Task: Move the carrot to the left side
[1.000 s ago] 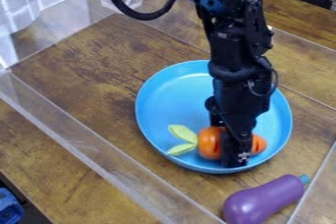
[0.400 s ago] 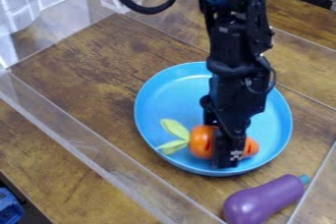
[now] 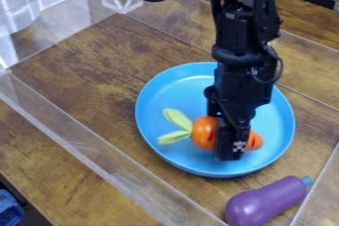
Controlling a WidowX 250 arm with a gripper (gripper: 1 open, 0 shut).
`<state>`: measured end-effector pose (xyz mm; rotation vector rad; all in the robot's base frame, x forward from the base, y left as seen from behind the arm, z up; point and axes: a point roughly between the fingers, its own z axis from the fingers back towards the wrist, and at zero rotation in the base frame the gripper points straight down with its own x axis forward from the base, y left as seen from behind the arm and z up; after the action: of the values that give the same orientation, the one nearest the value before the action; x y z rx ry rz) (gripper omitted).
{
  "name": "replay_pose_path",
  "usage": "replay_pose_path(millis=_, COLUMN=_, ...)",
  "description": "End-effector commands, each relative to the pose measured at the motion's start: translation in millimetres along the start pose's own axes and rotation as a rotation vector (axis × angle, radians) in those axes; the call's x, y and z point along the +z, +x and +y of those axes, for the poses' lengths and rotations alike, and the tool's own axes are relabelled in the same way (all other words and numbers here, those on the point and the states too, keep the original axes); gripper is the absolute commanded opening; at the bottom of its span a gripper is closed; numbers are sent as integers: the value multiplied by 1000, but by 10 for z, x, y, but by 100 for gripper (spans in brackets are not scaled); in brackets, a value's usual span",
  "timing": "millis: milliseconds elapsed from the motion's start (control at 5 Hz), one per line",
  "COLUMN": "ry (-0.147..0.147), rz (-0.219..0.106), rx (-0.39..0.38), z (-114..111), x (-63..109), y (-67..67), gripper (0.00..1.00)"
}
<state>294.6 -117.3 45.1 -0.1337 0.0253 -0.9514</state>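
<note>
A small orange carrot with pale yellow-green leaves hangs just above the inside of a blue plate. My gripper comes down from above and is shut on the carrot's orange body. The leaves stick out to the left of the fingers. The black arm hides the middle part of the carrot.
A purple eggplant toy lies on the wooden table near the front right, just outside the plate. A clear plastic wall runs along the left and front. Bare wood shows to the left of the plate.
The gripper has risen a little with the carrot held in it. The carrot and its leaves sit higher and slightly further left over the plate than a second ago.
</note>
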Motion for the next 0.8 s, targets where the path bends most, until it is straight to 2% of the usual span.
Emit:
replay_pose_path(millis=0, ry=65, rz=-61, rx=-30, z=40, x=331, y=88, gripper=0)
replay_pose_path(millis=600, ry=82, rz=-25, rx=-63, z=103, x=489, y=81, gripper=0)
